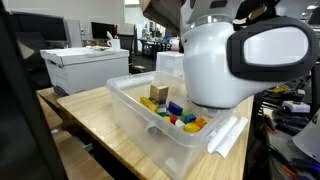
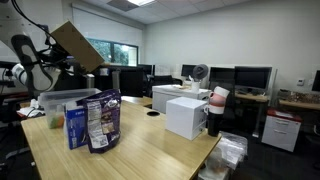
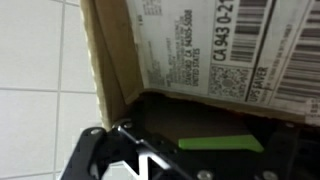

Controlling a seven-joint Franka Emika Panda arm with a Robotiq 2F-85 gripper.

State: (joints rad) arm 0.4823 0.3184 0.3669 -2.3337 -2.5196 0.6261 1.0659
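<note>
In the wrist view a brown cardboard box (image 3: 200, 45) with printed shipping labels fills the frame just beyond my gripper (image 3: 190, 150), against white ceiling tiles. Only the gripper's black linkage and a green strip (image 3: 220, 144) show at the bottom edge; the jaws appear spread, and I cannot see whether they touch the box. In an exterior view the same cardboard box (image 2: 78, 45) hangs tilted in the air at the raised arm (image 2: 30, 62), above a clear plastic bin (image 2: 62, 100). The gripper is out of frame in an exterior view.
The clear bin (image 1: 135, 105) on the wooden table (image 1: 90, 125) holds several coloured blocks (image 1: 175, 112). A white box (image 1: 85, 65) stands behind it. A snack bag and a blue carton stand upright on the table, with another white box (image 2: 185, 115) and desks with monitors beyond.
</note>
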